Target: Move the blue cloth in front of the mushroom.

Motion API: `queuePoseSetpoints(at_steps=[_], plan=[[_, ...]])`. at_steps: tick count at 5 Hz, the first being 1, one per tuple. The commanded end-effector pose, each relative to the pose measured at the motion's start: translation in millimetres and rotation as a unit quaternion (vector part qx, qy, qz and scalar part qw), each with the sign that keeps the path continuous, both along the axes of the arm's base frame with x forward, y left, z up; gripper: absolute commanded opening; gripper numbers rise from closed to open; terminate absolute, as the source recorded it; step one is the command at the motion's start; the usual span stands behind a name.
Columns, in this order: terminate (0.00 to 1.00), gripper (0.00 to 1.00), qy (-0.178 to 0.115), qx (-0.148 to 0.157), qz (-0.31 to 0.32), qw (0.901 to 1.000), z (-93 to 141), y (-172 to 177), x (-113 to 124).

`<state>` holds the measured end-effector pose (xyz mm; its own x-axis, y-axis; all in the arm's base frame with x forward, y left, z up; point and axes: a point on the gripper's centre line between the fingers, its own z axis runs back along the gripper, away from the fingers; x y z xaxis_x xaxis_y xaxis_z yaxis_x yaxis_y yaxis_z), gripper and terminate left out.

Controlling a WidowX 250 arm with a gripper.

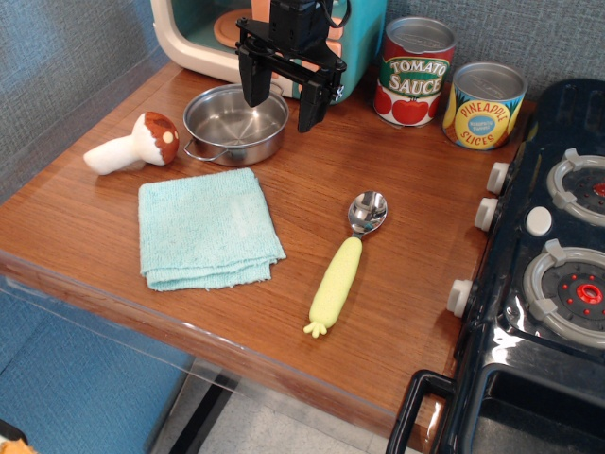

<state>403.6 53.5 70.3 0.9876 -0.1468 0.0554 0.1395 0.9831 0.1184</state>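
The blue cloth [208,228] lies flat and folded square on the wooden table, left of centre. The mushroom [134,145] lies on its side just behind the cloth's left corner, brown spotted cap to the right, white stem to the left. My gripper [285,100] hangs open and empty at the back, over the right rim of the steel pot [234,124], well behind and right of the cloth. Its two black fingers point down.
A spoon with a yellow handle [343,267] lies right of the cloth. A tomato sauce can [414,72] and a pineapple slices can [483,106] stand at the back right. A toy stove [548,274] fills the right side. A toy oven [203,33] stands behind the pot.
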Motion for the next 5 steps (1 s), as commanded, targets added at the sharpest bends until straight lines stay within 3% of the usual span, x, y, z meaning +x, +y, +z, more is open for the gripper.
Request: queuePoseSetpoints(at_steps=[1,2,3,5], plan=[[0.0,1.0,0.0,0.0,0.0,1.0,0.0,0.0,0.0],[0.0,1.0,-0.008,-0.021,0.005,0.9997,-0.7,-0.1,-17.0],[0.0,1.0,-0.011,-0.023,-0.003,0.9997,1.6,-2.3,-27.1],[0.0,1.0,-0.016,-0.012,-0.022,0.9996,-5.9,5.4,-75.6]])
